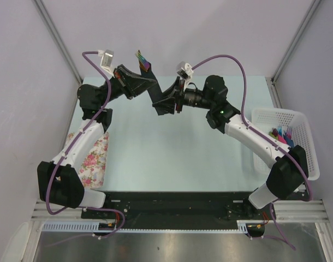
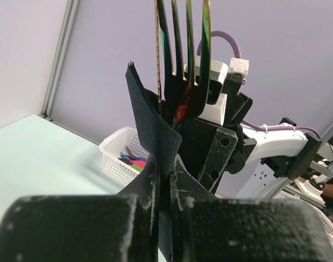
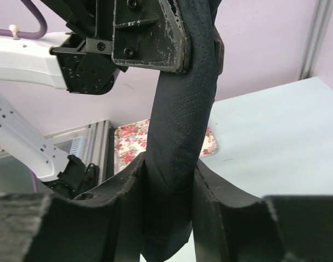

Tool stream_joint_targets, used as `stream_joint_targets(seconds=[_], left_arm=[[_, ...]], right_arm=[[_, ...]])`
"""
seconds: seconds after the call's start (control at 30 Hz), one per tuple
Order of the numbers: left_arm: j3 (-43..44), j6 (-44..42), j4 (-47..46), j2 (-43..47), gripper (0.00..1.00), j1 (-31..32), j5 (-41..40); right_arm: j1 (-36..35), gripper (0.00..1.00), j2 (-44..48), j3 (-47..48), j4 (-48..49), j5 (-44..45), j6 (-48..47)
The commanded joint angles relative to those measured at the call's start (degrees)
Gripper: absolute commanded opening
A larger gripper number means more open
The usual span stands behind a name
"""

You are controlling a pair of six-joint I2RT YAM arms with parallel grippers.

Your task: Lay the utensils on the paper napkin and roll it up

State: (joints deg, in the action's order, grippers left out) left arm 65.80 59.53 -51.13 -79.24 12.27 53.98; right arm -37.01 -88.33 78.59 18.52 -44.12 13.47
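L gripper point(image 2: 164, 172) is shut tight on the paper napkin point(image 2: 155, 131), w/ both fingers pressed on the black paper. The napkin is rolled into a tube. It is up in the air, not on the table point(image 1: 172, 158).

R gripper point(image 3: 169, 183) is on the same roll, further along. It has one finger point(image 3: 128, 191) on each side & both touch the paper, but it is still closing on the roll. In the R wrist view the L gripper holds the roll up top. The roll hangs down btw the R fingers & is a bit bent in the middle.

The utensils point(image 2: 183, 60) are inside the roll. Fork tips stick out of the end by the L gripper. They look dark & shiny w/ yellow-orange edges. Can't tell how many pieces are in there.

From the top cam the 2 grippers meet over the far part of the table. The roll runs btw them & the fork tips point to the back wall.

A white basket point(image 1: 297, 117) sits on the right side of the table, just beside the R arm point(image 1: 254, 139). It has green, pink & blue bundles point(image 1: 281, 134) in it. A flower cloth point(image 1: 95, 155) lies at the left edge, partly under the L arm point(image 1: 73, 153).
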Motion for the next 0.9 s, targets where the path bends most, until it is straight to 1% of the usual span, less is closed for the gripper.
stream_joint_targets(seconds=[0.0,0.07,0.23,0.33,0.4,0.47,0.5,0.53,0.6,0.63,0.7,0.77,0.8,0.83,0.87], left_arm=[[1.8,1.0,-4.0,0.2,0.0,0.4,-1.4],[2.1,0.7,-3.5,0.0,0.0,0.4,-2.0],[2.4,0.2,-2.8,-0.6,0.0,0.5,-2.8],[2.3,-0.1,-2.0,-0.7,0.0,0.5,-2.9],[1.9,-0.4,-1.7,-0.5,0.0,0.5,-2.7],[1.1,-1.1,-0.3,0.0,0.1,0.5,-2.8],[0.7,-1.2,0.2,0.2,0.17,0.4,-2.8],[0.4,-1.7,1.6,0.6,0.33,0.1,-2.6],[-1.3,-1.9,3.0,1.5,0.45,-0.4,-2.4],[-1.9,-2.7,3.8,1.7,0.54,-1.3,-2.2],[-3.2,-3.5,5.2,2.3,0.58,-2.2,-2.4],[-4.2,-3.8,5.5,2.6,0.68,-2.7,-1.9],[-4.4,-4.2,5.8,2.9,0.7,-2.7,-1.6],[-4.6,-4.2,5.8,3.0,0.77,-2.7,-1.3],[-5.1,-3.9,5.5,3.0,0.78,-2.7,-0.7]], right_arm=[[0.0,0.36,-0.6,2.7,2.7,-4.3,2.4],[-0.2,0.34,-0.8,2.6,3.4,-5.5,3.3],[-0.3,0.33,-1.6,3.3,5.6,-7.5,6.3],[-0.3,0.0,-2.0,4.0,6.5,-8.2,8.0],[-0.3,0.0,-2.0,4.6,6.8,-7.2,8.4],[-0.3,0.0,-2.1,5.1,6.5,-5.7,9.2],[-0.1,0.0,-2.2,5.4,6.1,-5.2,9.5],[0.0,0.0,-2.1,6.0,6.0,-3.8,9.8],[0.4,0.0,-2.0,6.3,6.5,-2.6,10.7],[0.6,0.0,-2.0,6.5,7.0,-1.8,11.1],[1.1,0.0,-2.0,6.8,8.3,-1.2,12.8],[1.2,0.0,-1.9,6.8,9.3,-1.0,14.6],[1.4,0.0,-2.0,6.7,10.0,-1.0,14.9],[1.4,0.0,-2.1,6.7,10.3,-1.2,15.3],[1.3,0.0,-2.1,6.6,10.7,-1.3,15.6]])
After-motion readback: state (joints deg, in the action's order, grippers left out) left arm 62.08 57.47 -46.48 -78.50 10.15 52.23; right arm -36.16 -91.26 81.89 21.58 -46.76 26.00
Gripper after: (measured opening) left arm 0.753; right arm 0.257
